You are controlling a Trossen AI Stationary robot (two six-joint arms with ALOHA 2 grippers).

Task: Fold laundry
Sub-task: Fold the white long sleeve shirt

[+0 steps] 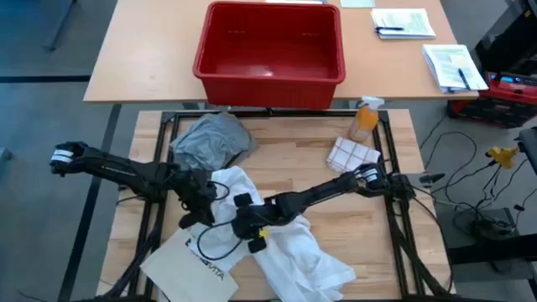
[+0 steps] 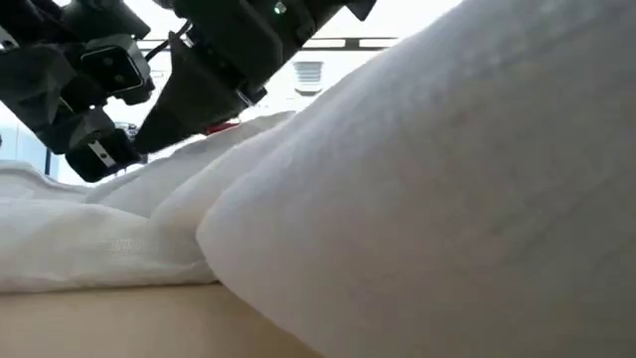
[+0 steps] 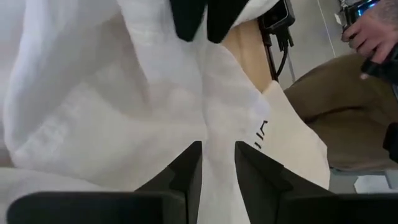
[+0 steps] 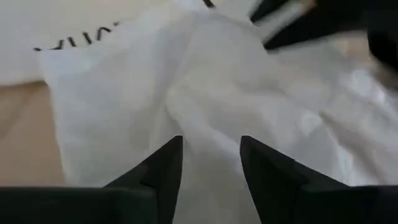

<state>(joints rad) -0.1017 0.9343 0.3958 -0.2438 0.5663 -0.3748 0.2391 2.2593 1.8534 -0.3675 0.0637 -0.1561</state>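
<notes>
A large white shirt lies crumpled on the wooden table's near middle; it also fills the low view. Both grippers are above its left part, facing each other. My left gripper reaches in from the table's left and is open above the shirt. My right gripper reaches in from the right and is open above it too. A grey T-shirt lies bunched on the table behind them. A stiff white printed bag lies under the shirt's near left edge. How many layers of the white shirt, if any, are between my left gripper's two fingers cannot be told. The shirt lies slack on the table. Whether my right gripper has one layer, several or none between its two fingers does not show. The cloth below it lies slack on the table and the bag.
A red basket stands on the far table. A checked cloth and a spray bottle sit at the back right. A person is beside the table's near edge. Papers lie far right.
</notes>
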